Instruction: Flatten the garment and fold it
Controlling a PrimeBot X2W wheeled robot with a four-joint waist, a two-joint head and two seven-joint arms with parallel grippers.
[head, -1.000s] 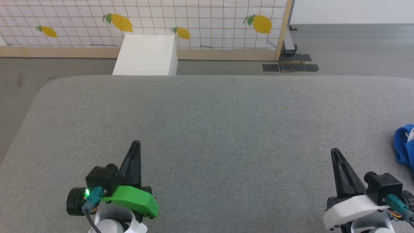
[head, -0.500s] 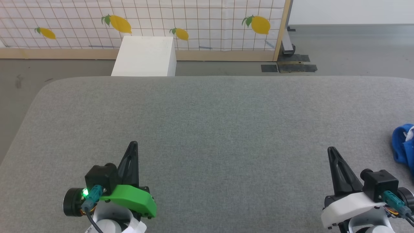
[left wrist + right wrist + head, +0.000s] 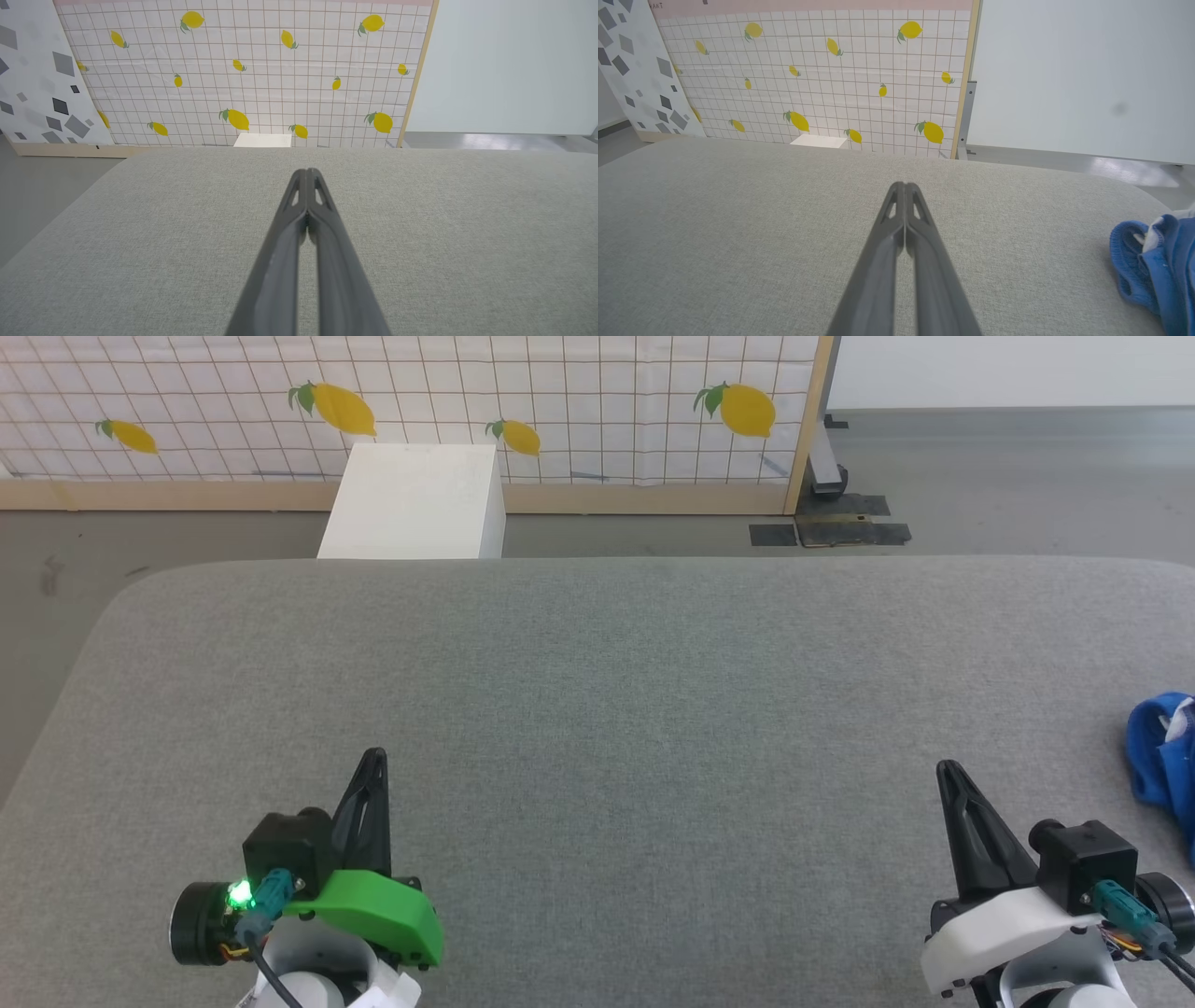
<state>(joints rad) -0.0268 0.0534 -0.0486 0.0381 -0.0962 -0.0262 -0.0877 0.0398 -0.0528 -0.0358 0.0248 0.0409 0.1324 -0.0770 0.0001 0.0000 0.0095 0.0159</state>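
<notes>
Two grippers sit low in the head view: left gripper (image 3: 374, 758) at 7 o'clock, right gripper (image 3: 948, 768) at 5 o'clock. Both sets of fingers point toward 12.

Left jaws are fully closed with nothing held. The left wrist view shows the tips pressed flat together over the grey padded surface (image 3: 597, 709). Right jaws are the same, closed tight and empty, with the tips meeting in the right wrist view.

The left wrist carries a green cover (image 3: 373, 915) and a lit green LED (image 3: 239, 894) at its 9 o'clock side. The right wrist carries a white cover (image 3: 999, 933).

The garment (image 3: 1156, 756) is at 3 o'clock in the head view, cut off by the frame edge. It is a bright blue crumpled heap lying on the padded surface near that side, with a bit of white showing on top. It is not flattened or folded. From the right gripper it sits at roughly 2 o'clock, apart from the fingers and not touching them. In the right wrist view it shows at 4 o'clock, bunched, with one rolled hem opening facing the camera.

Beyond the far edge of the surface, a white box (image 3: 411, 499) stands on the floor (image 3: 1027, 476) at 11 o'clock, against a lemon-print panel (image 3: 579, 392). Dark tape patches (image 3: 831, 532) lie on the floor at 1 o'clock, by the panel's wooden post.
</notes>
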